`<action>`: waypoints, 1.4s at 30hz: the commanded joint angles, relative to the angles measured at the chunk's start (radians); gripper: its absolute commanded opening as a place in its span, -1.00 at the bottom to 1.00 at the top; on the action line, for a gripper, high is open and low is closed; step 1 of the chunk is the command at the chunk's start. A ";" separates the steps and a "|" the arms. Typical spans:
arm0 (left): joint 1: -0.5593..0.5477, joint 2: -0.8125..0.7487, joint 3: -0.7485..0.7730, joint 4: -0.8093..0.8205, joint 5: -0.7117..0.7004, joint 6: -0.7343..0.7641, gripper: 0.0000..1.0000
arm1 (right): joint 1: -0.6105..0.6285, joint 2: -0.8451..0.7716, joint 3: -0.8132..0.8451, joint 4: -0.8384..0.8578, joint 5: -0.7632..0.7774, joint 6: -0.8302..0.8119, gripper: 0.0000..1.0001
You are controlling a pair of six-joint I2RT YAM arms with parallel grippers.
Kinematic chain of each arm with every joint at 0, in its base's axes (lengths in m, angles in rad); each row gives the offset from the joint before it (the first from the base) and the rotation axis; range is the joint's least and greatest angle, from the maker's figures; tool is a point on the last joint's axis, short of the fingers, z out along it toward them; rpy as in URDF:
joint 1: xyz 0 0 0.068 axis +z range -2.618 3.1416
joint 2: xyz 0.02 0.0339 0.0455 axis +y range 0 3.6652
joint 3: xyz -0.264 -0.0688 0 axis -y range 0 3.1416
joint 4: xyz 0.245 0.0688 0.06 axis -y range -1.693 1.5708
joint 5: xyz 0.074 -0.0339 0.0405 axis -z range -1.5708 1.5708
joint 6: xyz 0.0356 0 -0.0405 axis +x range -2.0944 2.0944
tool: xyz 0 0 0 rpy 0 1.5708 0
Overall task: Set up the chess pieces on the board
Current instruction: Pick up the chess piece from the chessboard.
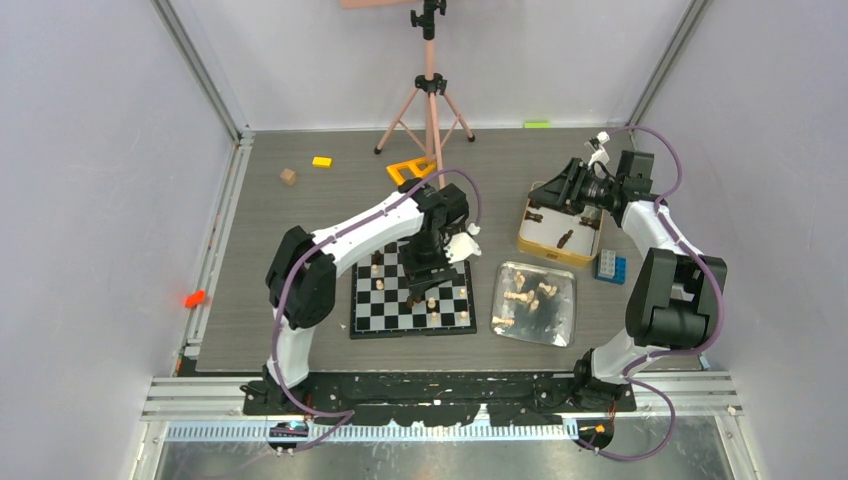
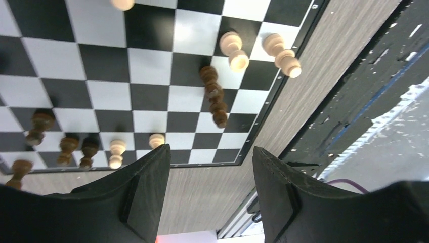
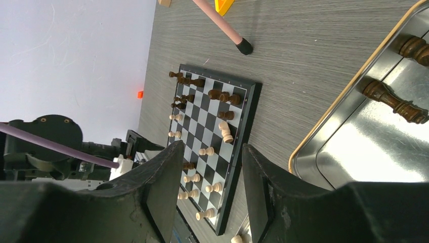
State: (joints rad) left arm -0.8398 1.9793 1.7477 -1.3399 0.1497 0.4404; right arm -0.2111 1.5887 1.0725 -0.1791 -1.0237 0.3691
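Board [image 1: 370, 315] at table centre, left of silver tray [image 1: 570, 290]; tray with light chess pieces [image 1: 518, 296] caught whole only from above. Shown close by right wrist only: dark piece [image 3: 392, 101] laid flat in gold-rimmed tin [image 3: 364, 152], long axis diagonal, top toward rim. Left gripper [image 2: 210, 157]: spread over mid-board, empty. Right gripper [image 3: 211, 167]: spread, empty.

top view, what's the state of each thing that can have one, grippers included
left gripper, open, empty, above the board
right gripper, open, empty
black-and-white checkered chessboard, flat on the table, partly set with small wooden chess pieces
shiny silver tray, holding loose light tan pieces
gold-rimmed tin, holding dark brown pieces lying on their sides
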 commanded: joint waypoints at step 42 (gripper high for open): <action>0.135 0.066 0.122 -0.036 -0.012 0.022 -1.00 | -0.005 0.028 0.006 0.055 -0.041 0.013 0.00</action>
State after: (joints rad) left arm -0.7334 2.0750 1.7584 -1.3231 0.1730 0.4351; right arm -0.2115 1.6238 1.0695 -0.1638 -1.0428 0.3752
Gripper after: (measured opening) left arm 0.143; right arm 0.500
